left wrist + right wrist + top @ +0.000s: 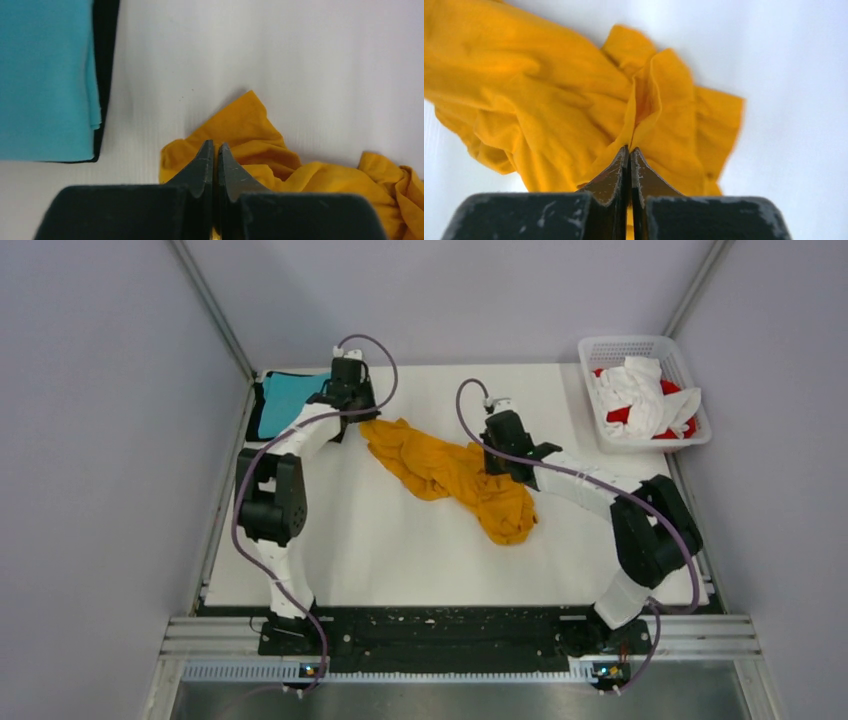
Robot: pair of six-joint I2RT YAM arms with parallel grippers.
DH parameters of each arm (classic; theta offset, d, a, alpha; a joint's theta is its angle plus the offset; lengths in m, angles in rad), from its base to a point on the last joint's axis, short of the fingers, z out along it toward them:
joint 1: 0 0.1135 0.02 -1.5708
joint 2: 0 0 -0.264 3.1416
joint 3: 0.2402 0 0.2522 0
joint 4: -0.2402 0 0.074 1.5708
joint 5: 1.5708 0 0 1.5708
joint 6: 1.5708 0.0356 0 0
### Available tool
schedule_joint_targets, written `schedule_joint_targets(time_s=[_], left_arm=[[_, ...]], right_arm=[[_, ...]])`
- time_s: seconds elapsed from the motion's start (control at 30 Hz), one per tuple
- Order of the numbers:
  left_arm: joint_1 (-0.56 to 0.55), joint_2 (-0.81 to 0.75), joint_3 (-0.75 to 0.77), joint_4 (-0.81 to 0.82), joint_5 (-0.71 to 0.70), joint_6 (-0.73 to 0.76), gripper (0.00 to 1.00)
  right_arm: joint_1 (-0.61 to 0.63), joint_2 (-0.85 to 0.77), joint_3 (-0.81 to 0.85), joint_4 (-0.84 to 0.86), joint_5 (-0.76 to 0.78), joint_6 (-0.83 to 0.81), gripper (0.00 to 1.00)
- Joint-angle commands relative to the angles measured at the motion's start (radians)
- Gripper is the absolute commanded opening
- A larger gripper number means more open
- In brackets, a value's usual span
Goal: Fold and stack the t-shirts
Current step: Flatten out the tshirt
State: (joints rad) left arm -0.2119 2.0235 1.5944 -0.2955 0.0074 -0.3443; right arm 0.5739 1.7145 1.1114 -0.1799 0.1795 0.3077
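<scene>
Left gripper (pixel 357 412) and right gripper (pixel 498 458) sit, in the top view, on the orange-yellow shirt (pixel 450 472). It lies bunched in a diagonal rope across the middle of the table (pixel 400 560). At upper left the teal shirt (pixel 285 400) lies folded on the black shirt (pixel 257 410). At upper right the basket (pixel 640 344) holds a white shirt (pixel 640 390) and a red shirt (pixel 682 397). By my judgement you are at spreading the orange-yellow shirt flat, with no fold started.

In the left wrist view the left gripper (pixel 215 145) has its jaws pressed together, with a sliver of orange showing low in the seam. So you hold the orange-yellow shirt (pixel 260 145) near a corner. The teal shirt (pixel 45 75) and a strip of the black shirt (pixel 106 50) fill the upper left.

In the right wrist view the right gripper (pixel 629 149) is likewise pinched onto a raised ridge of the orange-yellow shirt (pixel 534 100).

Your next move likely calls for lifting and drawing the two holds apart until the cloth opens.

From above, the wrists hide both sets of fingertips. You cannot tell whether either hold is on hem, sleeve or collar. The black shirt is mostly covered.
</scene>
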Motion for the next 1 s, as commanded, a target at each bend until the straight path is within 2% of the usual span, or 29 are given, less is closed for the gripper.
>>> schedule_joint_targets(time_s=[0.0, 0.23, 0.47, 0.67, 0.97], left_arm=[[0.005, -0.220, -0.100, 0.124, -0.093, -0.029, 0.00], [0.003, -0.509, -0.262, 0.211, -0.146, -0.030, 0.00], [0.003, -0.819, -0.340, 0.286, -0.208, -0.001, 0.00], [0.002, -1.054, -0.329, 0.330, -0.189, 0.053, 0.00], [0.002, -1.276, -0.195, 0.257, -0.053, 0.061, 0.00]], right_arm=[[-0.010, -0.222, -0.012, -0.001, 0.239, -0.038, 0.00], [-0.084, -0.471, -0.007, 0.060, 0.344, -0.122, 0.00], [-0.095, -0.607, 0.130, 0.137, 0.377, -0.315, 0.00], [-0.095, -0.692, 0.308, 0.128, 0.243, -0.445, 0.00], [-0.095, -0.721, 0.700, -0.069, -0.116, -0.512, 0.00]])
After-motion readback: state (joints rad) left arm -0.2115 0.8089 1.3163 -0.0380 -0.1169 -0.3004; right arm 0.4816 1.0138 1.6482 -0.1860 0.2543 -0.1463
